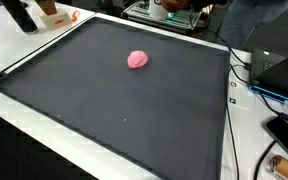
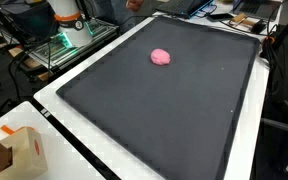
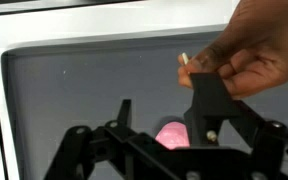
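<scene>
A small pink lump (image 1: 138, 59) (image 2: 161, 57) lies on a large black mat (image 1: 104, 100) (image 2: 164, 120) in both exterior views. In the wrist view the pink lump (image 3: 171, 134) shows low between the two black fingers of my gripper (image 3: 167, 92), which stands open well above the mat with nothing held. A person's hand (image 3: 254, 45) reaches in from the upper right and shows behind the tip of the right finger (image 3: 210, 95). A small pale stick (image 3: 184, 58) pokes out of that hand. The gripper itself is out of both exterior views.
The mat lies on a white table (image 1: 24, 55) (image 2: 74, 150). A cardboard box (image 2: 19, 150) (image 1: 52, 12) stands at one corner. Cables and dark electronics (image 1: 279, 75) lie beside the mat. The robot's base with a green-lit unit (image 2: 69, 25) stands at the table's far end.
</scene>
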`<state>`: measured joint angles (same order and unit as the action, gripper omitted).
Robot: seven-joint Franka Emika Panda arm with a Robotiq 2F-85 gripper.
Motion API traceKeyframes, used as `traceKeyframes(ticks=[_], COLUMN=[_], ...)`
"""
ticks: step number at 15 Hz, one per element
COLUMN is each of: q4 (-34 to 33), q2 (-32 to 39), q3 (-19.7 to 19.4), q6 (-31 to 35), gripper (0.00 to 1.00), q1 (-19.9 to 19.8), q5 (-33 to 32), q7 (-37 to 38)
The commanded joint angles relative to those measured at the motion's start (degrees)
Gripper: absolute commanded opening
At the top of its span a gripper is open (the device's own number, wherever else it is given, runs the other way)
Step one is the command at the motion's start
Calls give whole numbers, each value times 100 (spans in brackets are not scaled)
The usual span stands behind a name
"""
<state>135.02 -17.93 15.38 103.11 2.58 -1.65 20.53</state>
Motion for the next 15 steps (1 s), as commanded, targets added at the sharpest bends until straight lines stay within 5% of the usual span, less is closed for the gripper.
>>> traceKeyframes(ticks=[1,2,11,15], q4=[-6,0,-26,-14], q2=[15,18,45,47], q3=[-138,-153,-240,-265], q6=[-8,2,11,42], gripper=[91,73,4,6], q1=[148,151,187,196], q5=[-40,-33,-60,-84], q7=[36,21,-30,-67])
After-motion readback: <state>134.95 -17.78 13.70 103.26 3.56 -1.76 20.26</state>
